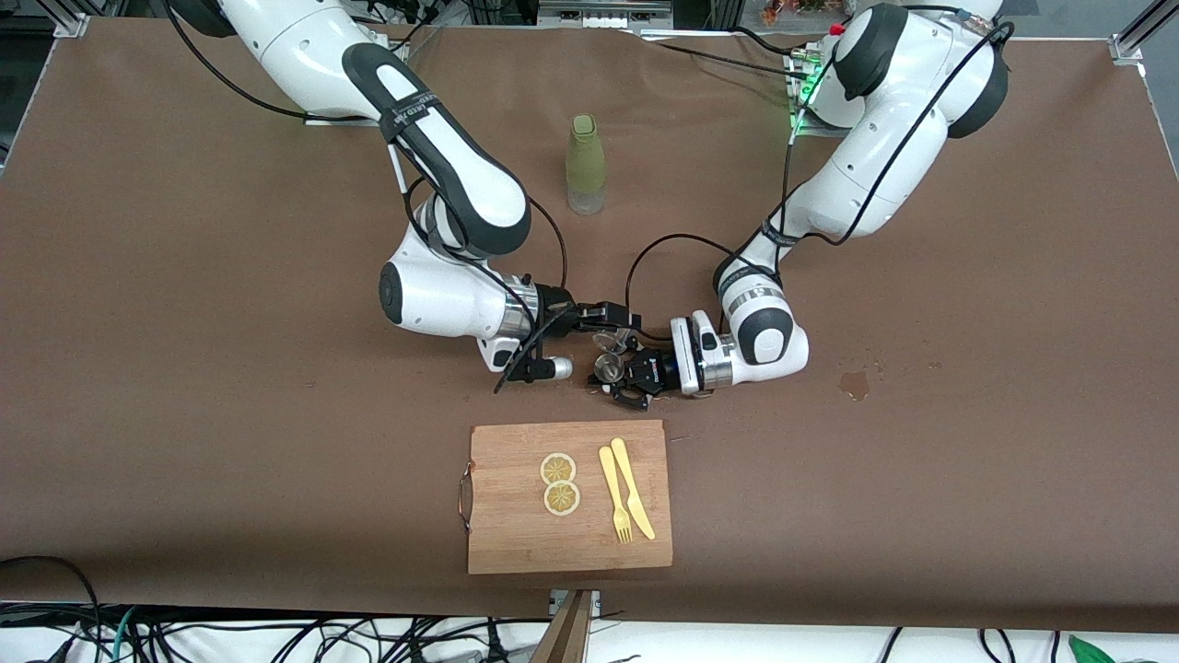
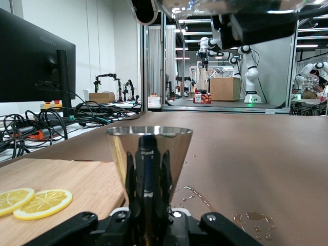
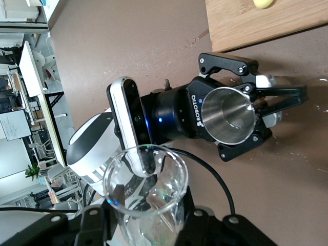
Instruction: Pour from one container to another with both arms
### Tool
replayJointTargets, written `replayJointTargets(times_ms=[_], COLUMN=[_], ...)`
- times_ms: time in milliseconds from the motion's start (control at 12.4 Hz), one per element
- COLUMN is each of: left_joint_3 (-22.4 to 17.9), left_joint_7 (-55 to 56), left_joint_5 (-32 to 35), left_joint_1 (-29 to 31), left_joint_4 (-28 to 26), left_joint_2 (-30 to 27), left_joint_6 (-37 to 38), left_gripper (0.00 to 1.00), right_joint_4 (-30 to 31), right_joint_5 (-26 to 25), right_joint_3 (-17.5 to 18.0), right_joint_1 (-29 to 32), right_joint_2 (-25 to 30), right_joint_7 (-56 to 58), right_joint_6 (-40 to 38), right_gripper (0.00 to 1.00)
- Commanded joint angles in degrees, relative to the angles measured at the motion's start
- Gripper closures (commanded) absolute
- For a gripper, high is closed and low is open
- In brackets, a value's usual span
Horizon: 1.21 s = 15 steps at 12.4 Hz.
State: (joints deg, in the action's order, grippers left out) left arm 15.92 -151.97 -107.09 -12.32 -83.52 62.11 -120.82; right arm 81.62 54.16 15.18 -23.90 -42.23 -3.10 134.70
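Two vessels are meeting near the middle of the table (image 1: 184,368), just short of the cutting board (image 1: 516,539) that lies by the table's camera-side edge. The right gripper (image 1: 615,318) is clamped on the glass cup (image 3: 146,192), holding it above and beside the metal cup (image 1: 605,370), with the glass mouth tipping toward the steel one. The left gripper (image 1: 615,378) is closed around the metal cup's narrow waist, keeping it upright and low over the table, its round mouth open to the right wrist view.

Judging by look, the glass cup is thin-walled, light and fragile; it is slick and nearly invisible, so too hard a squeeze is risking a crack and too soft a one is risking a slip as it tilts. Holding it by the lower wall, as the fingers (image 3: 92,215) are doing, is leaving the rim free for the stream. The metal cup is stiff and tough but polished and slippery; the waist is the sensible place to pinch it, since the flare above and below is stopping it from sliding through.

Droplets (image 2: 253,218) are lying on the table beside the metal cup, so some liquid is missing the mouth. Lemon slices (image 1: 559,483) and a yellow fork and knife (image 1: 626,502) are resting on the board, and an olive-green bottle (image 1: 586,166) is standing toward the robots' edge.
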Motion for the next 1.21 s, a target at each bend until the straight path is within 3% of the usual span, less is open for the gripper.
replayJointTargets(times_ms=[0, 564, 1128], left_joint_3=[-0.10, 0.17, 0.34], left_joint_7=[-2.02, -4.65, -4.74], left_joint_5=[-2.68, -3.91, -5.14], left_joint_1=[-0.69, -0.51, -0.51], left_joint_4=[1.51, 1.43, 1.43], left_joint_2=[0.82, 1.35, 1.44], left_joint_6=[-0.30, -0.21, 0.14], left_gripper=[1.00, 1.00, 1.00], right_joint_4=[-1.81, -4.10, -4.19], right_joint_5=[1.56, 2.36, 8.59], right_joint_3=[-0.32, -0.32, -0.24], right_joint_1=[-0.53, -0.80, -0.97], right_joint_2=[-1.01, -2.76, -3.29], right_joint_7=[-1.64, -5.07, -5.51], right_joint_6=[0.48, 0.74, 2.15], right_gripper=[0.82, 0.81, 0.81])
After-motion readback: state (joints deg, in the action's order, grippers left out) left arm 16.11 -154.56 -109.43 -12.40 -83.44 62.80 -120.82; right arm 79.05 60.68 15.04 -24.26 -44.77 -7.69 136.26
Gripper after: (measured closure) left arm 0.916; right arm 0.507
